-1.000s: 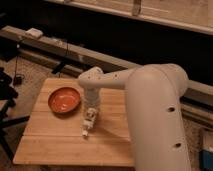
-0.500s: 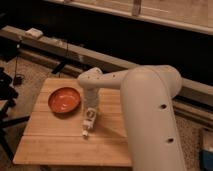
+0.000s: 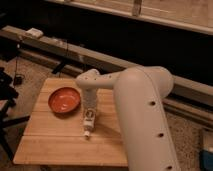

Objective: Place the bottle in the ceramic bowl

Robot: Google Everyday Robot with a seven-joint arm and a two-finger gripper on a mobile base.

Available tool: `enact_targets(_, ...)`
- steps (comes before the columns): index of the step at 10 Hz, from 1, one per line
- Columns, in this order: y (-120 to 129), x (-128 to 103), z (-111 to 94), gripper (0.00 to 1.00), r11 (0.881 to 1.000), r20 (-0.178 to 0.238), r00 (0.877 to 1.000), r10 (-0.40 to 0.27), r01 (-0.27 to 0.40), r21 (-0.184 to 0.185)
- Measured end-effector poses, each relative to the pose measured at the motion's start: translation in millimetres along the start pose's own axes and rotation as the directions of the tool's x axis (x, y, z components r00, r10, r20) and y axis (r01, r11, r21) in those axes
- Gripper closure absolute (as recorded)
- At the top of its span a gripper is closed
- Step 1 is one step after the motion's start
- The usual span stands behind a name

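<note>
Camera view, contents by size. Item one: robot arm (image 3: 145, 115), white, bulky, entering from the lower right and filling much of the right side; its forearm reaches leftward over the table and bends down at the wrist. Item two: wooden table (image 3: 55, 145), slatted pale top, standing on a speckled floor before a long dark ledge. Item three: ceramic bowl (image 3: 64, 99), orange-red, shallow, upright on the left half of the table, nothing visible inside it. Item four: gripper (image 3: 89, 116), pointing straight down over the table's middle, to the right of the bowl and apart from it, low over the surface. How wide it stands, and whether it has real hold of anything, cannot be told from this angle. Item five: bottle (image 3: 87, 133), small and pale, at the gripper's lower end, near or on the tabletop, nearer the camera than the bowl; not in the bowl. Assessment: placement not yet done; the bottle has to go up and leftward over the rim. Hazards: if the hold is shallow or off-centre, the slender bottle could swing or slip loose on the lift and roll across the slats toward the table's edge. A carry made too low could knock the bowl's rim and push it left. A release made too high, or over the rim, could let the bottle bounce out.
</note>
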Motion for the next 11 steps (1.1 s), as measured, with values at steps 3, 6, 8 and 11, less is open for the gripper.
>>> enact_targets(3, -27.4, -12.1, -32.2, 0.99, 0.997, -0.010, 0.998, 0.068, -0.068, -0.032)
enact_targets(6, -18.6, -35.8, -64.6, 1.00, 1.000, -0.027, 1.000, -0.007, 0.007, -0.011)
enact_targets(8, 7.8, -59.3, -75.5, 1.00, 0.993, -0.051, 0.993, -0.110, 0.111, 0.024)
enact_targets(11, 60.2, -93.0, -90.4, 1.00, 0.957, -0.086, 0.957, -0.278, 0.283, 0.062)
